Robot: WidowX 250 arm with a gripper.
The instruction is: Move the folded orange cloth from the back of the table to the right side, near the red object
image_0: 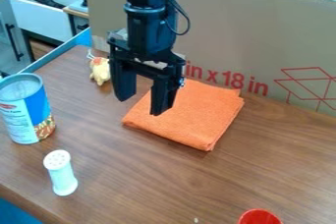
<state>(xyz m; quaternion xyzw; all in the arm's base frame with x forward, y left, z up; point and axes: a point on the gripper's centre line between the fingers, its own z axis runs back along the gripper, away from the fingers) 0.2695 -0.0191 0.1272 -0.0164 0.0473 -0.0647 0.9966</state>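
Can (pixel 21 117) and shaker (pixel 62 175) left of the cloth (pixel 197 120), cup (pixel 261 217) before it, cardboard (pixel 230 31) behind.

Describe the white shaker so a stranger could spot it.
On the brown wooden table, find the blue-and-white can at the left. Nearer the camera stands the white shaker, with holes in its top. Unlike the can, it is slim and plain.

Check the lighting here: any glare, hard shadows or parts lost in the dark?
Camera view: fairly even light, a soft pale sheen on the wooden tabletop, a narrow soft shadow along the orange cloth's near edge, and little surface detail in the black pincer.
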